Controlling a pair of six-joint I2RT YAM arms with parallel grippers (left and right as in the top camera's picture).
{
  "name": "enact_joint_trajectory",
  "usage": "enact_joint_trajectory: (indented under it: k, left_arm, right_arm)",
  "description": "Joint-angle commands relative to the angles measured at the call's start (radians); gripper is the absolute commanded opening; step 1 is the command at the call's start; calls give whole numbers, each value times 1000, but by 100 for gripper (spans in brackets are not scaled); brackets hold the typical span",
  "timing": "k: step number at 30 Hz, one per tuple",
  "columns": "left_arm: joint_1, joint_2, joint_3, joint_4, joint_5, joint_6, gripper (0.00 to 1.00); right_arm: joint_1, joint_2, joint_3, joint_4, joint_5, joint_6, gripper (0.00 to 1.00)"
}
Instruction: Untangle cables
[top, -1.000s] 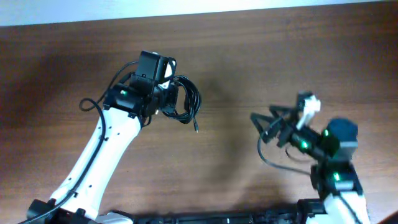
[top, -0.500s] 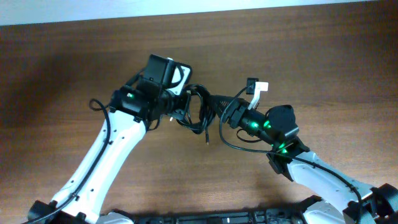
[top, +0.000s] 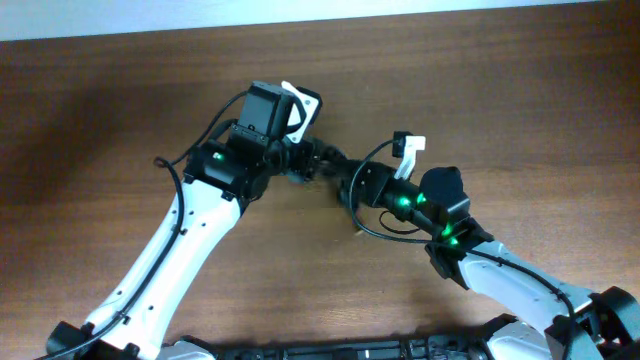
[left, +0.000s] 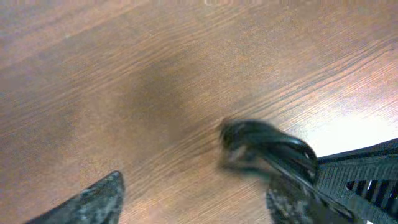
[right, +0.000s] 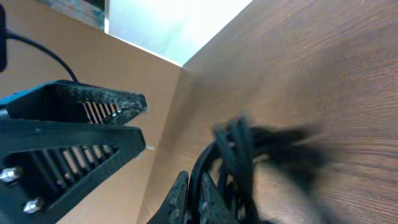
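Note:
The cables (top: 327, 161) form a small black knot held above the brown table, between my two grippers. My left gripper (top: 305, 154) stands open just left of the knot. In the left wrist view its fingertips (left: 102, 198) are wide apart with only bare wood between them, and the blurred cables (left: 267, 144) lie to the right of my left gripper (left: 198, 198). My right gripper (top: 347, 180) is shut on the cables; in the right wrist view my right gripper (right: 196, 200) pinches several black strands (right: 239, 152). One loose cable end (top: 357, 231) hangs below.
The wooden table (top: 520, 90) runs to a pale edge at the back. Both arms crowd the middle, and the left gripper's ribbed fingers (right: 74, 124) stand close beside the right one. A thick black arm wire (top: 385, 232) loops under the right wrist.
My right arm swung left to the knot and shut on it. My left gripper, which held the cables, opened and let go; the knot shifted slightly right.

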Motion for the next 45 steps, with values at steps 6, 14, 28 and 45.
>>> enact_joint_trajectory:
  k: [6,14,28,45]
  left_arm:
    - [1,-13,-10,6,24,158,84]
    - [1,123,-23,-24,42,159,82]
    - [1,211,-23,32,177,225,0]
    - [1,211,-23,2,312,565,35]
  right_arm:
    - [5,3,5,15,-51,25,4]
    - [-48,3,5,14,-52,101,4]
    - [-49,3,5,14,-66,178,4]
    - [-49,3,5,14,-145,354,4]
